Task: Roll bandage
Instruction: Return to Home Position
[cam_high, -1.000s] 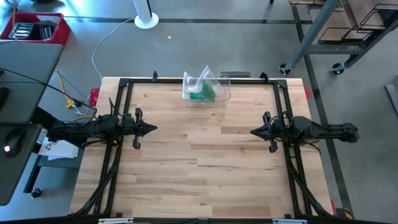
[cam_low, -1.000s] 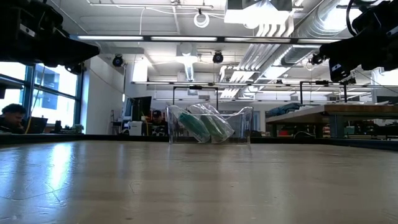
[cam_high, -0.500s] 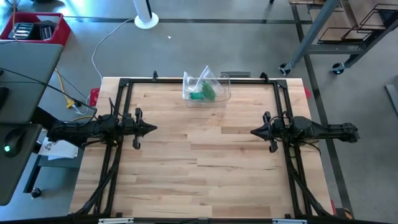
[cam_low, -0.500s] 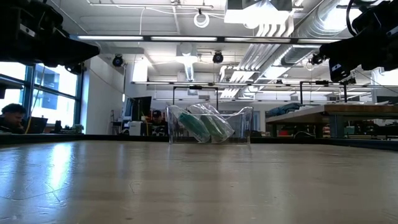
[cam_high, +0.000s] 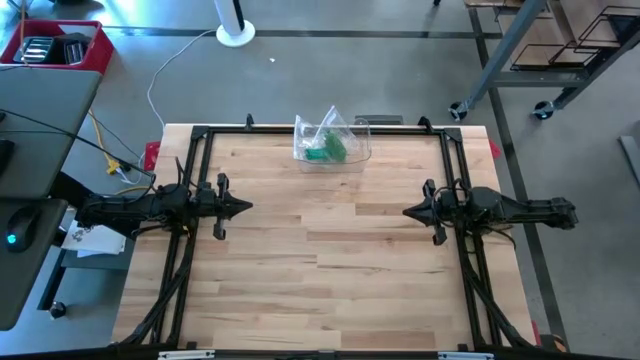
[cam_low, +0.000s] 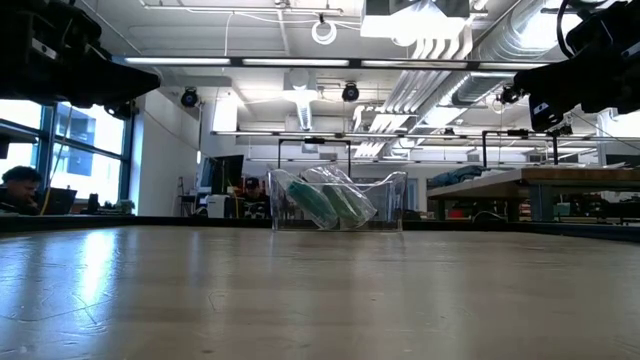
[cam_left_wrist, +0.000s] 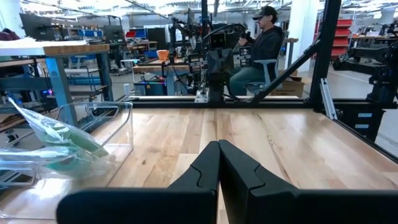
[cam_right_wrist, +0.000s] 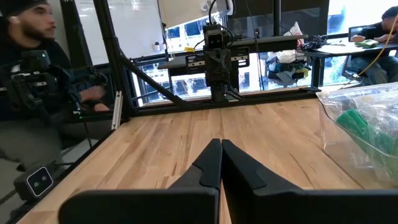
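A bagged green bandage roll (cam_high: 325, 153) is seen slanting in a clear plastic bin (cam_high: 366, 140); left gripper (cam_high: 243, 207) and right gripper (cam_high: 408, 211) are clenched.

Left end effector (cam_high: 243, 207) and right end effector (cam_high: 410, 211) flank the light wooden worktop (cam_high: 320, 280); clear plastic bin (cam_high: 363, 140), upper centre, holds green bandage roll (cam_high: 326, 152).

From where I sit I can read no text, label, brand, number or sign in any of my views.
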